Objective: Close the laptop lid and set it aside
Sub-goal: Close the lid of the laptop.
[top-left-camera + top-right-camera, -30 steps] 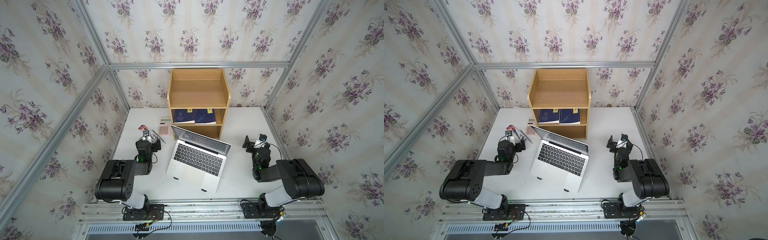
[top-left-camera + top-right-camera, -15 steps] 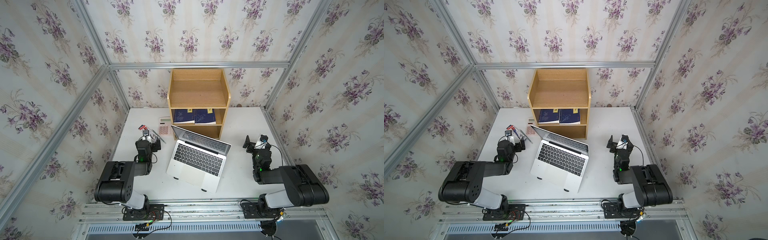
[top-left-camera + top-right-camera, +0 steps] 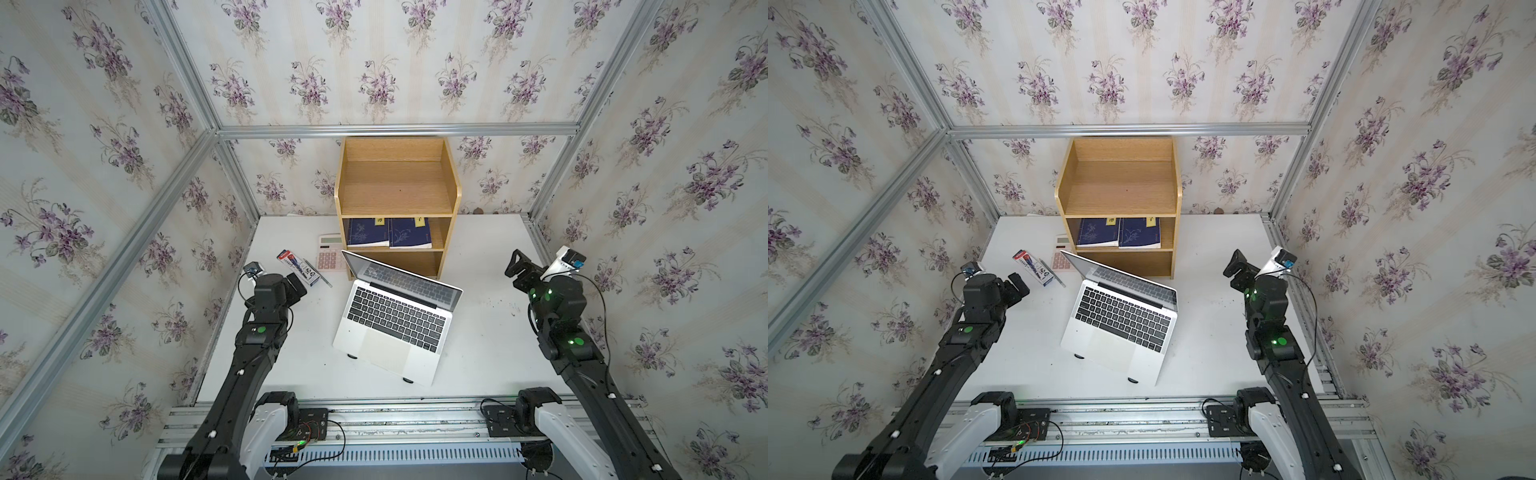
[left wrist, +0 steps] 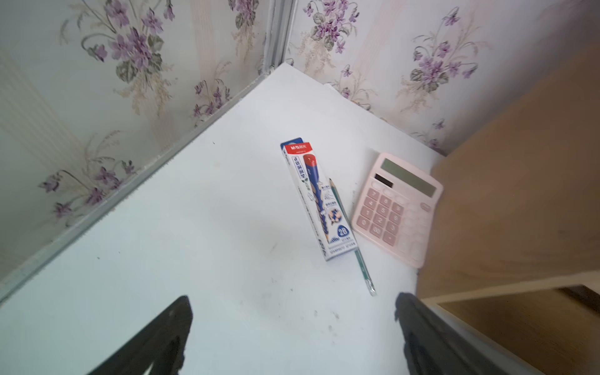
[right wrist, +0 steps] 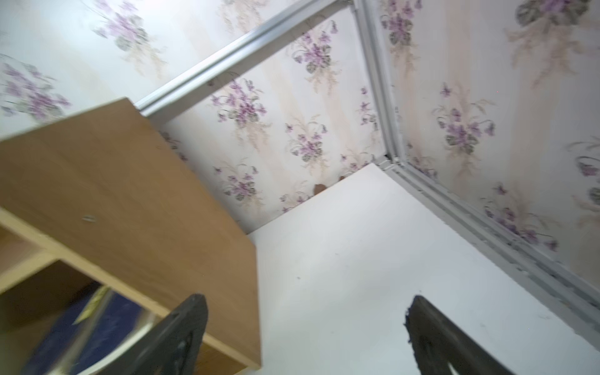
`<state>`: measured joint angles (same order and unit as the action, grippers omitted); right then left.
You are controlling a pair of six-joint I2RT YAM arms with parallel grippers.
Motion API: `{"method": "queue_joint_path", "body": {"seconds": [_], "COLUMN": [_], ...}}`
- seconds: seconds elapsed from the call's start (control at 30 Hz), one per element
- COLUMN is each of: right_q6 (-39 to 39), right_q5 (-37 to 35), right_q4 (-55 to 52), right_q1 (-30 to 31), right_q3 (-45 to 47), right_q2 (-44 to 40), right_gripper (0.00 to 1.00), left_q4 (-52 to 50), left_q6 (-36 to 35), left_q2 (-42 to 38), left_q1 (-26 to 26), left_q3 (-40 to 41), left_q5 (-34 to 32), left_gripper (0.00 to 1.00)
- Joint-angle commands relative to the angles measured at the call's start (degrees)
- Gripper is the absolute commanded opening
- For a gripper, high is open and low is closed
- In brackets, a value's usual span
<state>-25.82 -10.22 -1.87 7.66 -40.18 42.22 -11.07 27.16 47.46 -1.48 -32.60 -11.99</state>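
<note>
So, far on the left, the left hand [image 3: 298,286] hangs over the white surface [image 3: 490,353] with its two fingers [image 4: 162,337] spread wide and nothing between them. Just past it lie a pencil box [image 3: 297,266] and a pink calculator [image 3: 330,253], which are not part of the job. Next, in the middle, sits the laptop [image 3: 392,332], between the two arms and touching neither hand. It is turned a bit crooked, so its long back edge runs from far-left to near-right. The laptop lid [image 3: 405,277] is up and leans back toward the wooden shelf [image 3: 397,195] right behind it, with the dark screen facing the robot. On the right, the right hand [image 3: 516,266] seems lifted off the surface, and it too is wide open and empty. Both hands look about equally near the lid, one off each end of its top edge. I think the lid must tip forward, toward the robot, so a hand has to get behind that top edge, in the narrow space by the shelf.
</note>
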Motion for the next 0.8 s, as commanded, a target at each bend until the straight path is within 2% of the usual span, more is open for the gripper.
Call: {"method": "queue_joint_path", "body": {"seconds": [0.0,0.07,0.13,0.2,0.27,0.33,0.47,0.57,0.67,0.77], "right_q6": [-3.1,-6.0,-9.3,-9.9,-7.7,-4.7,-1.6,-0.1,0.7,1.8], "right_q5": [19.4,28.5,36.0,38.3,34.8,28.0,21.1,16.5,13.0,9.0], "right_q4": [-13.0,-14.0,-14.0,-16.2,-19.0,-21.8,-28.2,-31.9,-33.4,-34.6], "right_q1": [0.2,0.3,0.9,3.5,8.6,15.4,26.0,31.3,35.3,39.4], "right_q3": [-10.2,-16.0,-20.8,-26.4,-31.6,-36.3,-44.3,-48.4,-50.3,-51.4], "right_q2": [3.0,6.8,11.0,15.1,18.4,21.4,28.5,33.4,36.3,38.2], "right_gripper": [0.97,0.89,0.75,0.6,0.47,0.4,0.24,0.11,0.05,0.05], "left_q4": [-4.1,-4.4,-4.1,-5.0,-6.5,-7.4,-8.9,-9.3,-10.1,-11.7], "left_q6": [4.8,5.0,3.9,4.3,4.7,4.6,5.3,6.9,8.1,8.8], "left_q2": [-7.0,-11.6,-14.5,-15.6,-15.9,-16.2,-17.7,-20.3,-23.7,-25.9], "left_q1": [0.0,0.0,0.1,0.0,0.0,-0.1,-0.2,-0.2,-0.2,-0.2], "left_q3": [2.7,4.4,5.2,5.2,4.6,4.3,5.1,6.6,7.7,7.9], "left_q5": [14.1,20.4,27.2,33.0,37.9,41.5,46.1,47.5,47.4,46.7], "left_gripper": [1.0,1.0,0.98,0.97,0.96,0.95,0.95,0.95,0.95,0.94]}}
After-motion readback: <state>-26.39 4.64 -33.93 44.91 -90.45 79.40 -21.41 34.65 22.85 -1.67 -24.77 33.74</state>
